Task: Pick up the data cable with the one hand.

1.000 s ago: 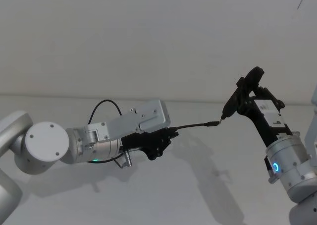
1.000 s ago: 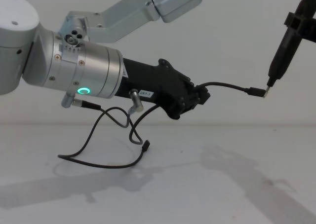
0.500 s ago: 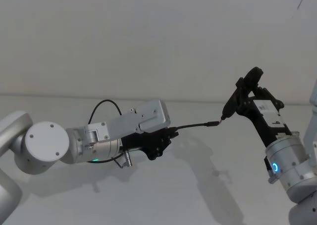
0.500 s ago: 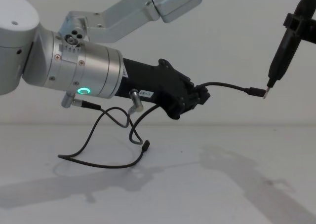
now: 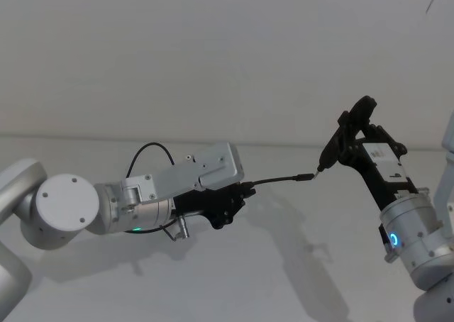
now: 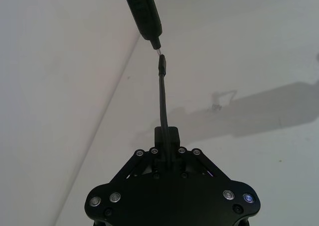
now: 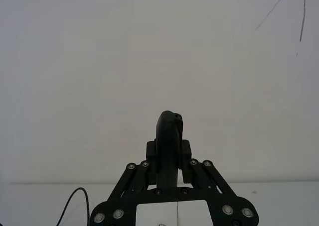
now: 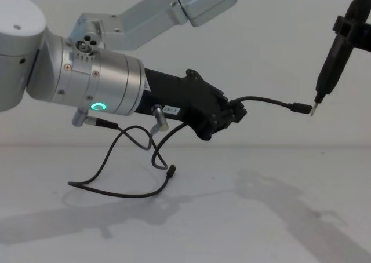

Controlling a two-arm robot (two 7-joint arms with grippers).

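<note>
My left gripper is shut on the data cable a short way from one end, held above the table. That end juts toward the right, and its small plug nearly touches the metal tip of a slim black pen-like tool. My right gripper is shut on that tool, raised at the right. In the left wrist view the cable rises from between the fingers toward the tool. The rest of the cable hangs in a loop under the left arm onto the table, its other plug just off the surface.
A plain white table runs to a white wall behind. The left arm's silver wrist cylinder with its green ring light hangs low over the table's left part. The right arm's wrist stands at the right edge.
</note>
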